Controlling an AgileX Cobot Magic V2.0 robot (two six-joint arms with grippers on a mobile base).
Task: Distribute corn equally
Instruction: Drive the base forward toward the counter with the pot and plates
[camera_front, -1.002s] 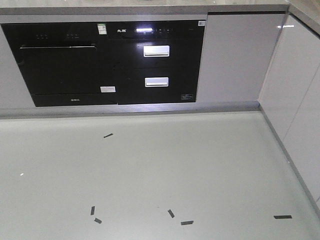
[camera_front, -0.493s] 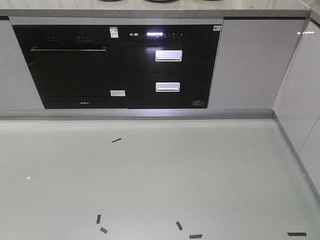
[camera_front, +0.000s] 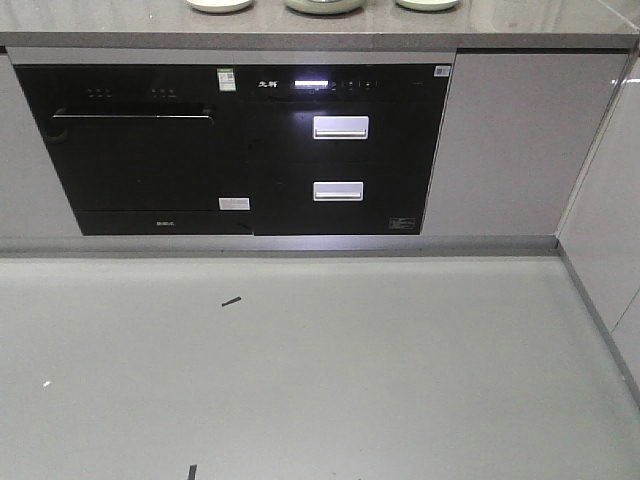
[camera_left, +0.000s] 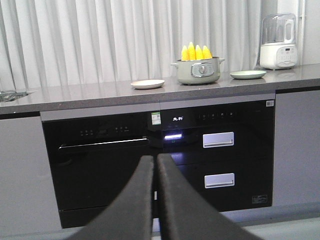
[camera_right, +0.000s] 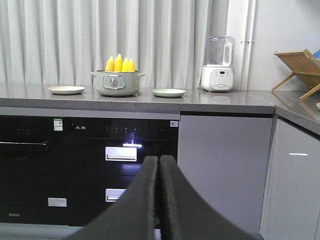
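Moved since a second ago: the front view has closed on the black glass-fronted oven unit (camera_front: 230, 150), which sits lower in frame. Most black tape marks (camera_front: 232, 301) on the pale grey floor (camera_front: 380, 370) have slid out at the bottom.

Item 1, the corn (camera_left: 196, 52): bright yellow cobs, four tips showing. They stand upright in a sage-green lidless pot (camera_left: 197, 72) on the grey stone countertop (camera_left: 75, 95), long axis vertical, tapered ends up.

Item 2, receiving dishes: a cream round plate (camera_left: 147, 84) to one side of the pot, a pale green round plate (camera_left: 248, 74) to the other. Both bare.

Item 3, the left gripper (camera_left: 155, 159): black fingers pressed together, nothing between them.

Item 4, the right gripper (camera_right: 159, 159): likewise closed on nothing.

Item 5, governing relation: the corn lies ahead of and above both grippers, well apart. It is right of the left one's line and left of the right one's, so between the arms. Neither looks clearly nearer. Upright cobs probably call for a sideways grip near the tips.
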